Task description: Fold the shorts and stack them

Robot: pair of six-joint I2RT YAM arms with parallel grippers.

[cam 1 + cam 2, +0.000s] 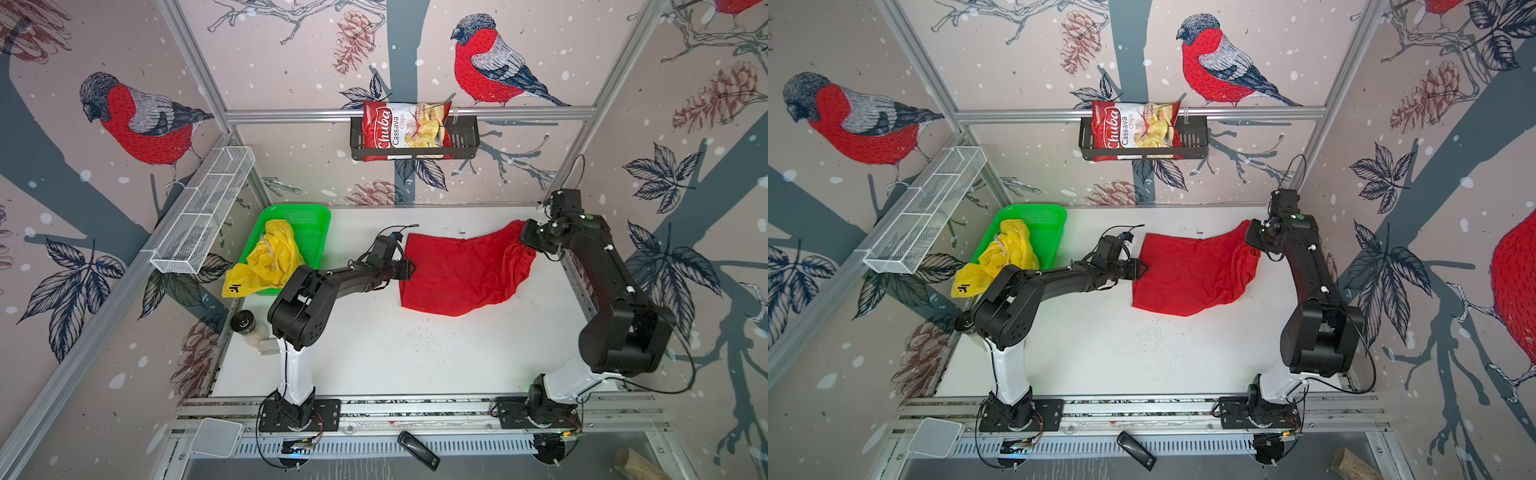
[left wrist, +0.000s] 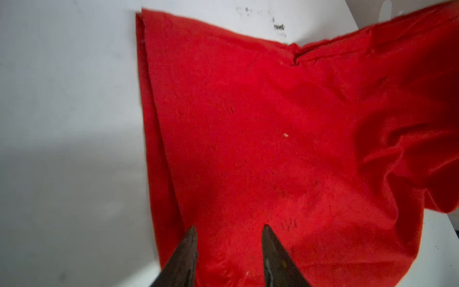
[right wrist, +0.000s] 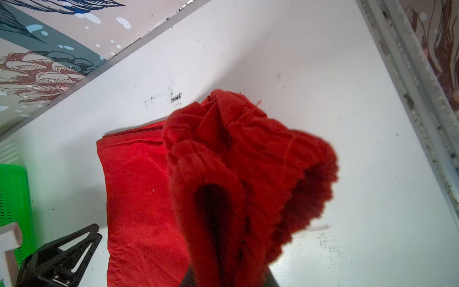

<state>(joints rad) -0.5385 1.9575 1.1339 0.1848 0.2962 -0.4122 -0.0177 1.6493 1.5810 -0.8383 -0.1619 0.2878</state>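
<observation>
– Red shorts [image 1: 457, 274]: where are they?
– On the white table [image 1: 415, 357], from the centre out toward 2 o'clock in both top views. The 9 o'clock side lies flat. The 2 o'clock end is bunched and raised.
– And the hands?
– The right hand [image 1: 525, 245] pinches that raised, gathered waistband. The left hand [image 2: 229, 227] sits at the 9 o'clock edge, fingers moderately apart over the flat cloth.
– Yellow shorts [image 1: 274, 257]?
– Crumpled in the green basket [image 1: 313, 239] at 10 o'clock, one leg spilling over its 7 o'clock rim.
</observation>
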